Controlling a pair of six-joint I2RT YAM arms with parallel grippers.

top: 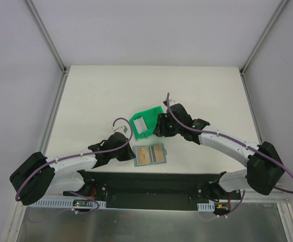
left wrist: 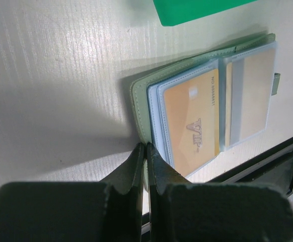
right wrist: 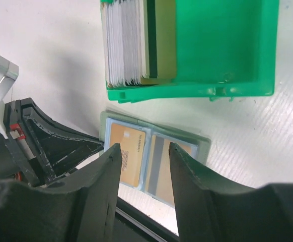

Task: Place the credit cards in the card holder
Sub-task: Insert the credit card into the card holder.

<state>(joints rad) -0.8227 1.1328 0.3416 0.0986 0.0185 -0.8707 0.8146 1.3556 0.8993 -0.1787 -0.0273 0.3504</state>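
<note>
The grey-green card holder (top: 150, 155) lies open and flat near the table's front edge. Each of its clear pockets holds a tan-orange credit card, one on the left (left wrist: 192, 121) and one on the right (left wrist: 252, 96). More credit cards (right wrist: 131, 45) stand stacked on edge in the green bin (right wrist: 217, 50). My left gripper (left wrist: 146, 147) is shut, its tips against the card holder's (left wrist: 140, 101) near-left edge. My right gripper (right wrist: 145, 151) hangs open above the card holder (right wrist: 203, 146), just in front of the bin, with nothing between its fingers.
The green bin (top: 146, 123) sits behind the card holder, tilted, touching distance from the right gripper (top: 159, 128). A black base plate (top: 151, 184) runs along the table's front edge just beyond the card holder. White table surface (top: 101, 96) stretches behind and to the left.
</note>
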